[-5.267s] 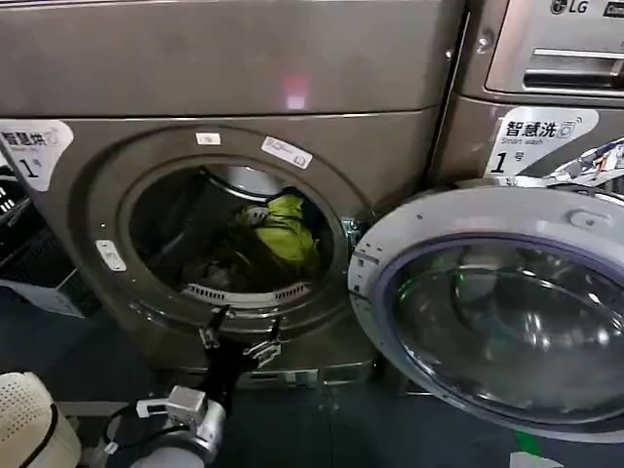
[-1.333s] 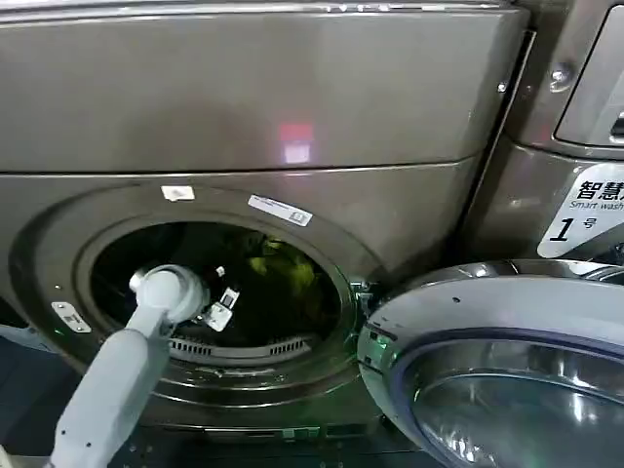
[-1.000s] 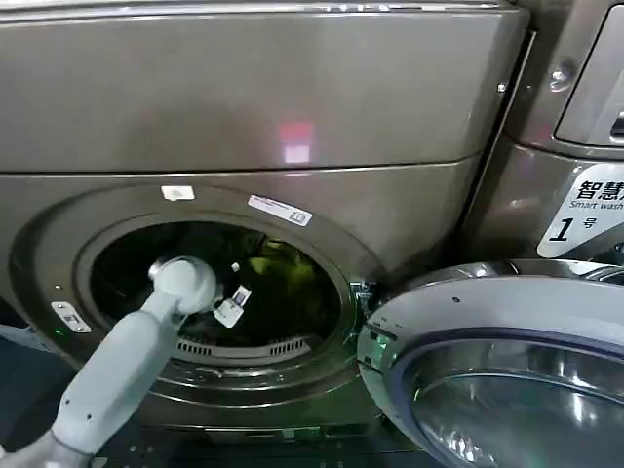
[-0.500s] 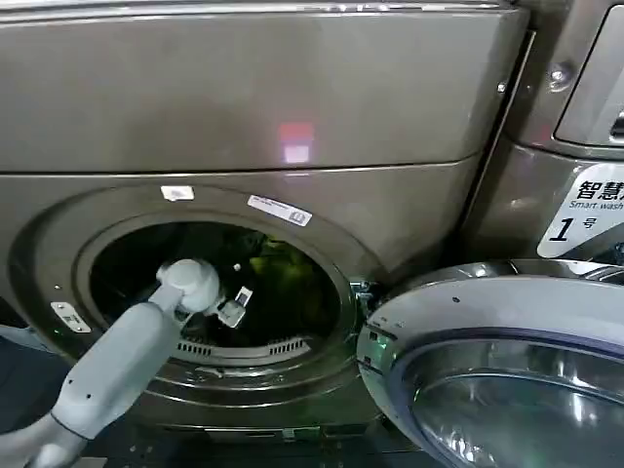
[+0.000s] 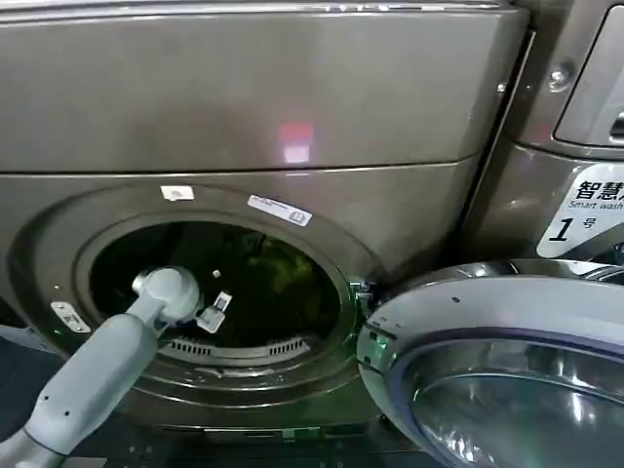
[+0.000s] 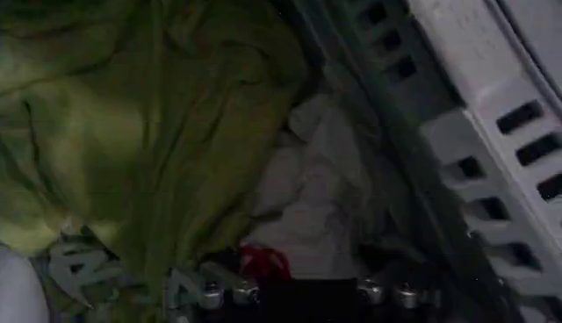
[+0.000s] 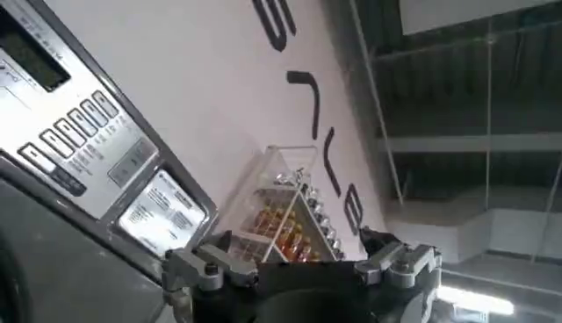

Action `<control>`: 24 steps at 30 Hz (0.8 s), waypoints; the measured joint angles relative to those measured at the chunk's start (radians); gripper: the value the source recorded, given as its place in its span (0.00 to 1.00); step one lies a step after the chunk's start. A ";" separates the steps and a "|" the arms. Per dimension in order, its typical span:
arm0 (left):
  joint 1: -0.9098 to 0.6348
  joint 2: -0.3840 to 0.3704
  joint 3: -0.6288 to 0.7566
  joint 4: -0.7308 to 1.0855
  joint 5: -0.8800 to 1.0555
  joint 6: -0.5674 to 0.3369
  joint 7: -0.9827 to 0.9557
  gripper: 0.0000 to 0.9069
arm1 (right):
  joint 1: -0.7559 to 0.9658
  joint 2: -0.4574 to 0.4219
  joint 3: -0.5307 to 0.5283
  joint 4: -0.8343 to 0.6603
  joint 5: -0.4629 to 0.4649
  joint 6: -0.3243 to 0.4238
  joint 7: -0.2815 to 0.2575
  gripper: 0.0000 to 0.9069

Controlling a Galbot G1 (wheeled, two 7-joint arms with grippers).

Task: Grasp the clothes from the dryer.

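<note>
Crumpled yellow-green clothes (image 6: 132, 123) lie heaped beside a pale garment (image 6: 307, 193) deep in the open dryer (image 5: 292, 117)

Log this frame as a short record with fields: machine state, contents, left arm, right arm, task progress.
machine: dryer, door swung open to the right
contents: yellow-green garment lying against a pale cloth inside the drum
left arm: reaches through the door opening; left gripper sits close to the clothes
right arm: right gripper raised away from the drum, facing a control panel
task progress: no clear grasp on the clothes can be confirmed
</note>
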 measured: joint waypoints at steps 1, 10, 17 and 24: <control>0.008 0.006 -0.007 -0.007 -0.005 0.005 0.000 0.15 | -0.001 0.000 0.002 0.002 0.002 -0.001 0.000 1.00; 0.032 0.013 -0.025 -0.010 -0.027 0.018 0.000 0.15 | -0.002 -0.003 0.010 0.004 0.007 -0.004 0.002 1.00; 0.030 0.001 -0.021 0.009 -0.023 0.026 0.001 0.14 | -0.001 -0.013 0.010 0.000 0.006 -0.005 0.002 1.00; 0.030 -0.008 -0.020 0.018 -0.019 0.027 0.001 0.06 | 0.006 -0.020 0.003 -0.005 0.002 -0.005 0.002 1.00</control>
